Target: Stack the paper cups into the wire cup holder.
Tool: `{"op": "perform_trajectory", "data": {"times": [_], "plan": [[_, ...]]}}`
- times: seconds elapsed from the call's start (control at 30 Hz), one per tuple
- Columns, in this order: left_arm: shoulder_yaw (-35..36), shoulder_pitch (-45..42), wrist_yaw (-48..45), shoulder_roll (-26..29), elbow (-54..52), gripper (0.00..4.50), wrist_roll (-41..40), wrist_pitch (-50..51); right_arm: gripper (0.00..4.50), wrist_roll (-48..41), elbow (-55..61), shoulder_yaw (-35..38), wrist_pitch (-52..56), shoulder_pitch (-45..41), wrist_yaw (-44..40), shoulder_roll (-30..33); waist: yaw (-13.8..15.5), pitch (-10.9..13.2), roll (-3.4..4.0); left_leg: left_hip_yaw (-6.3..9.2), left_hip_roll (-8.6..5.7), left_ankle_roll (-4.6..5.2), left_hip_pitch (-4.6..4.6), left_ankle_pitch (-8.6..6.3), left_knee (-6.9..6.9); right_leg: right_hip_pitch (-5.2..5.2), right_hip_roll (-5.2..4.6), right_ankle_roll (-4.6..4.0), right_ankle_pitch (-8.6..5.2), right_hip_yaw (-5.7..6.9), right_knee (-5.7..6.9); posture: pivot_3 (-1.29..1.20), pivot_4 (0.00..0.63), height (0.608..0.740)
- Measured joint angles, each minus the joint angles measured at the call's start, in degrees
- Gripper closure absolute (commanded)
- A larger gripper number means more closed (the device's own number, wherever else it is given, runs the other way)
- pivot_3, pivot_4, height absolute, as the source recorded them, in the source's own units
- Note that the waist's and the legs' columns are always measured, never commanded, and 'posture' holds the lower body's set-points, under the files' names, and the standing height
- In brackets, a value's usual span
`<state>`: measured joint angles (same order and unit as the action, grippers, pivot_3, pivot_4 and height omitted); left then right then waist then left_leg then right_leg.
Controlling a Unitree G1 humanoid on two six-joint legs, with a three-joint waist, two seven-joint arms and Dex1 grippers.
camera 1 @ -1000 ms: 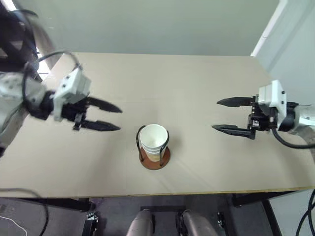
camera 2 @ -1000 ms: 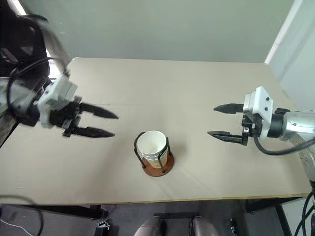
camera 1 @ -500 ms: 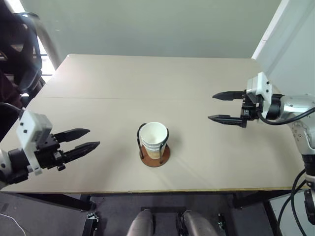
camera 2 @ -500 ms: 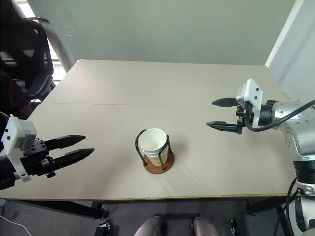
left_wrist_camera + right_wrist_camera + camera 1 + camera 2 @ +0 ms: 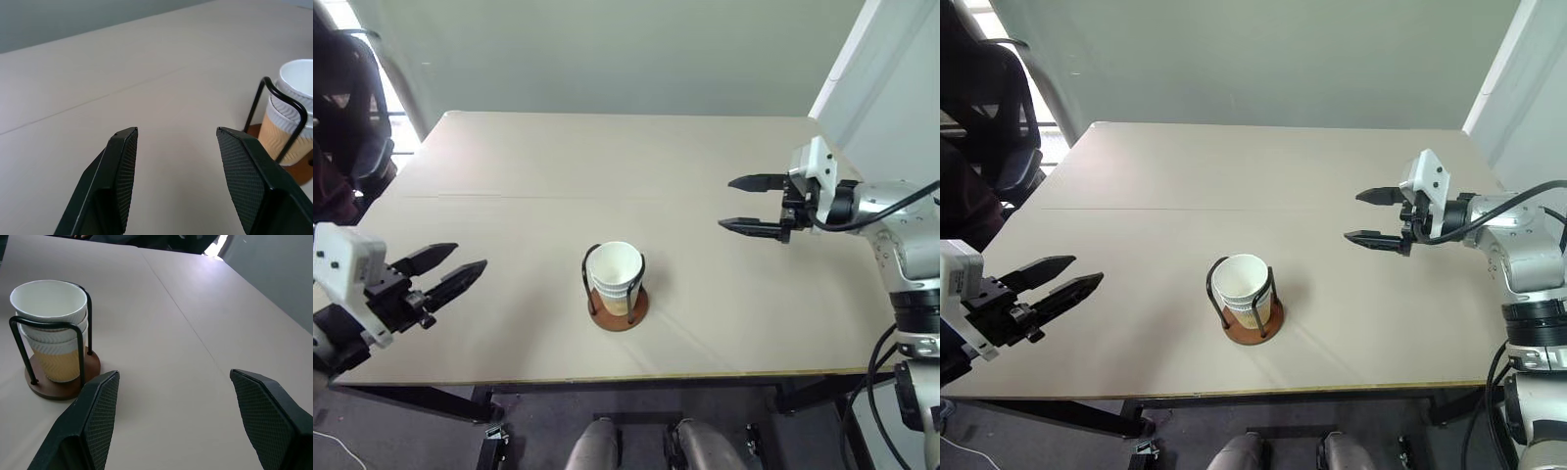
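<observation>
The cups are nested in the holder; well apart either side, the left gripper and right gripper are held open and empty, apparently because stacking is done.

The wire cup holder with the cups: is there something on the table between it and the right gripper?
Nothing visible. Only bare table lies between the open, empty right gripper and the wire cup holder, where the paper cups sit nested.

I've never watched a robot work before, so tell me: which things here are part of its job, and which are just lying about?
Part of the job:
- paper cups, nested upright in the holder
- wire cup holder, standing on the table
- left gripper, fingers apart, holding nothing
- right gripper, fingers apart, holding nothing

Just there:
- table
- dark chair beyond the table's corner
</observation>
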<state>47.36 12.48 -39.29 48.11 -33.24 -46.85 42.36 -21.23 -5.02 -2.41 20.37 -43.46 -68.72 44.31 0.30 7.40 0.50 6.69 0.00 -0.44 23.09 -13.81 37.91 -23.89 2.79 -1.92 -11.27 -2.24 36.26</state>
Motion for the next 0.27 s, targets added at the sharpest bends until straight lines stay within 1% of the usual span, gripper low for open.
{"op": "perform_trajectory", "data": {"times": [0.1,0.27], "plan": [[-0.02,0.02,0.84,-0.18,0.0,1.78,-0.05,0.0,0.79,0.2,-0.14,-0.08,0.0,0.0,-0.03,-0.28,0.01,0.0,0.0,0.0,0.0,-0.01,0.0,-0.07,-0.07,0.0,0.0,0.21,0.12,0.0,-0.08,0.0,0.15,0.74],[-0.01,0.15,1.28,-0.25,-0.03,1.78,-0.34,0.09,0.79,0.29,-0.31,-0.16,0.02,0.0,-0.26,-0.31,0.03,0.0,0.0,0.0,0.0,-0.02,0.0,-0.1,-0.17,0.0,0.0,0.21,0.12,0.0,-0.18,0.0,0.15,0.74]]}}
